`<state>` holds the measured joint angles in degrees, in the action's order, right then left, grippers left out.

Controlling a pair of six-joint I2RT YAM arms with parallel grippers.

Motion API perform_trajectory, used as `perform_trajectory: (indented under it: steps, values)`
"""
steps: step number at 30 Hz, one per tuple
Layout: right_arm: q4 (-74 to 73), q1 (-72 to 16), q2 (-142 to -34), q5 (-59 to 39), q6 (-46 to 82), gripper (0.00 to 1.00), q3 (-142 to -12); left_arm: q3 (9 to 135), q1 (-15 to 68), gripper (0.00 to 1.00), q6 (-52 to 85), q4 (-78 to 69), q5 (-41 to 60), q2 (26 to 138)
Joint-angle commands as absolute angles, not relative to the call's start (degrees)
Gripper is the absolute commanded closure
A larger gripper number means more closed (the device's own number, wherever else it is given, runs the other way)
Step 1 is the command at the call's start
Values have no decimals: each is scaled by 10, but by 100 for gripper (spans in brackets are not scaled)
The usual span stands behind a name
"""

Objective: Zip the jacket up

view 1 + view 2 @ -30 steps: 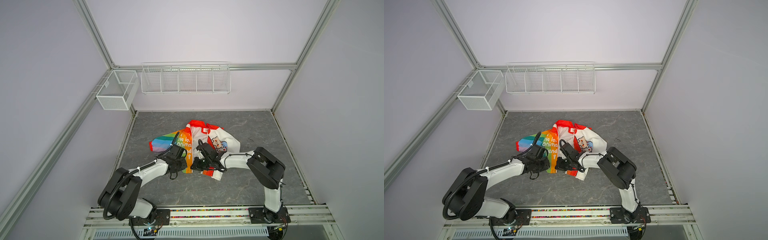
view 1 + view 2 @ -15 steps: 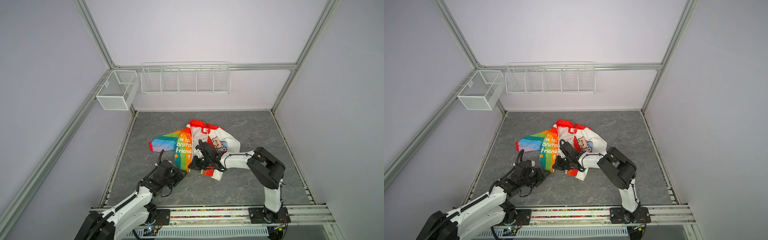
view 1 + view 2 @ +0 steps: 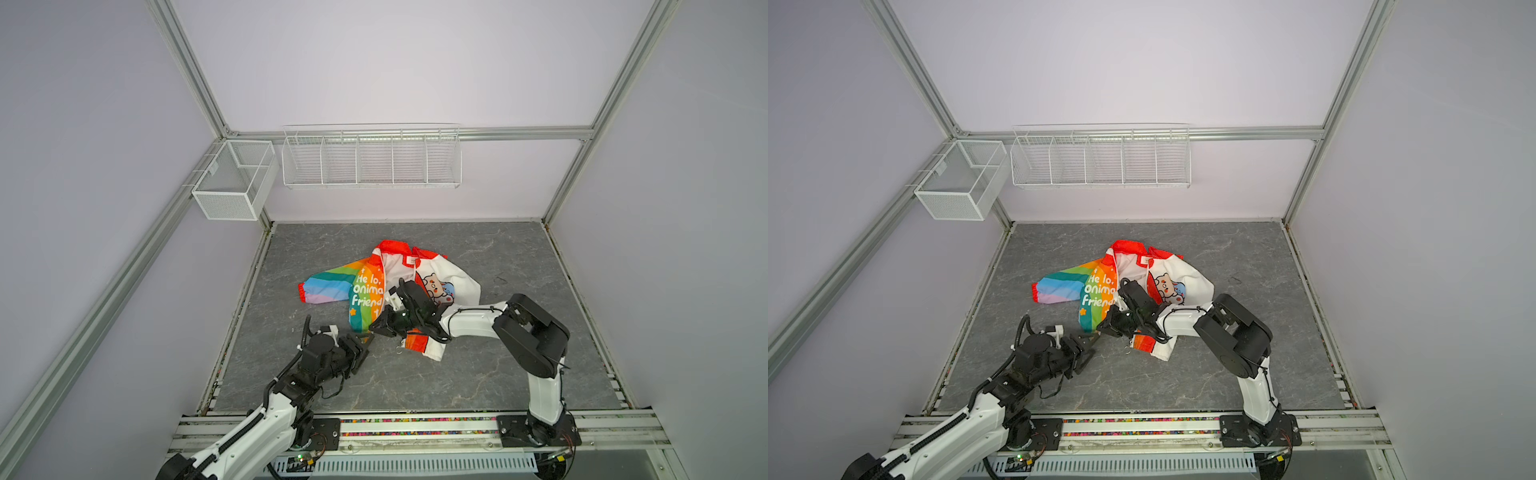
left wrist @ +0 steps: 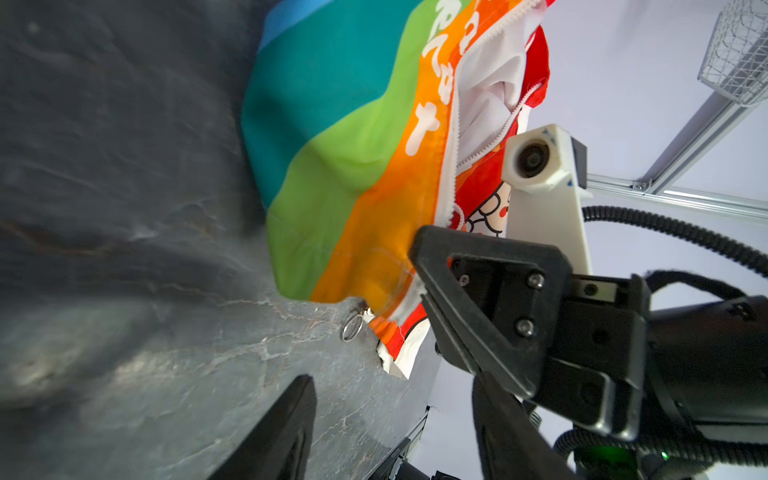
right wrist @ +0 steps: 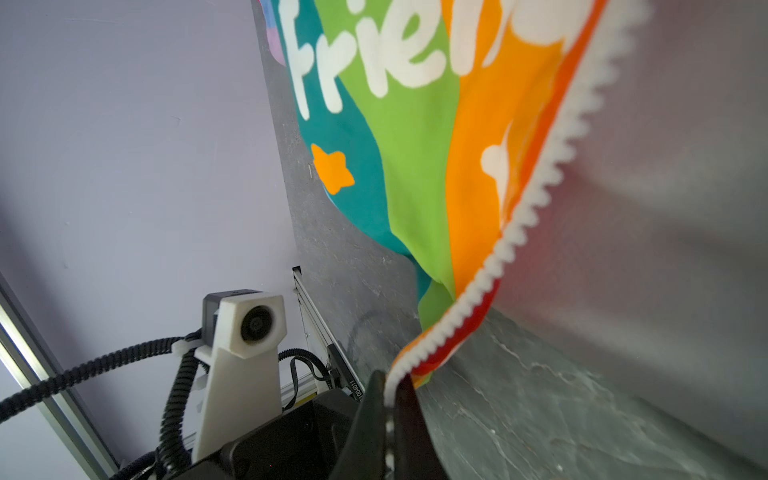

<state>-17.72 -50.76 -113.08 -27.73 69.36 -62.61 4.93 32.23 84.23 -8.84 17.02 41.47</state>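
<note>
Looking down on the jacket [image 3: 365, 299] [image 3: 1096, 297] in both top views: lying crumpled about mid-worktop [image 3: 415, 386], rainbow sleeve out to the left, white bear side to the right, red collar at the far end. Not zipped, front flopped open with the white lining showing.

Got the right pincer [image 3: 374, 328] [image 3: 1102, 328] reaching in from the right, low across the jacket's near hem. Clamped tight on the bottom end of the zipper [image 5: 540, 183] edge of the rainbow panel. Dead obvious in the right wrist view, with the white teeth running straight down into the closed tips [image 5: 388, 399]. Cloth bunched up a bit right where it's pinched.

Then the left pincer [image 3: 365, 343] [image 3: 1090, 345], sitting just near-left of the right one, close to the hem but off the cloth. Jaws spread a fair way, gripping nothing. From the left wrist view, only bare worktop between the two fingers [image 4: 291, 424]. Aimed at the jacket's near corner, with the right pincer [image 4: 419, 286] just beyond it.

Also spotted a little metal ring [image 4: 352, 327] [image 3: 399, 350] dangling off the hem, down at the worktop, just beside the right pincer's tips. Can't tell what it's hooked to.
</note>
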Motion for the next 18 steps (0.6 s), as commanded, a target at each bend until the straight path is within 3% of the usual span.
perform_trajectory:
  steps: [1,14,18]
  values:
    - [-210,-510,-1133,-285,729,93,-618,56,325,38,873,-140,179,429]
    - [-259,-510,-1122,-296,763,93,-599,87,330,36,880,-293,132,576]
    - [-294,-507,-1122,-304,780,93,-577,102,330,37,843,-281,112,583]
